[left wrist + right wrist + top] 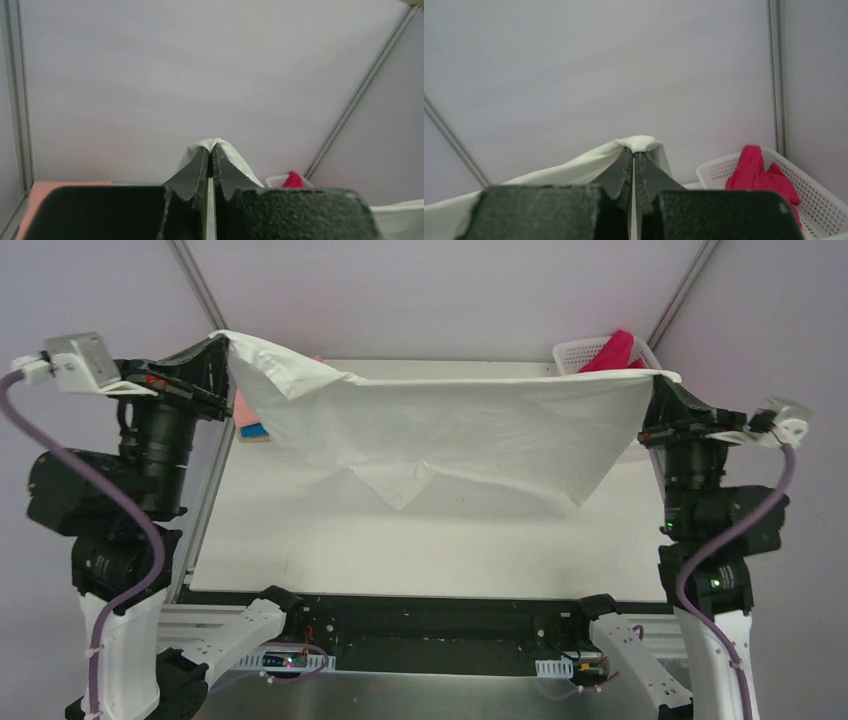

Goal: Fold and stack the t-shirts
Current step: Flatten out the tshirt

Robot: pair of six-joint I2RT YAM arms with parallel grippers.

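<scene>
A: How is the scene lit?
B: Soft, even, fairly bright light. The white t-shirt (450, 430) shows pale grey shading in its hanging folds, and the tabletop (400, 540) below it is bright.
A: Is anything blurred?
B: In the wrist views, the left gripper (211, 150) and right gripper (633, 152) go soft below the t-shirt, nearest the lens.

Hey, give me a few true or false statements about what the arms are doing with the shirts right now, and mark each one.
1. The white t-shirt hangs stretched in the air between both arms. True.
2. The left gripper is open. False: it is shut on a corner of the white t-shirt.
3. The magenta t-shirt lies in the basket. True.
4. The basket sits by the left arm's base. False: it is at the far right corner of the table.
5. The right gripper holds nothing. False: it is shut on the shirt's other end.
</scene>
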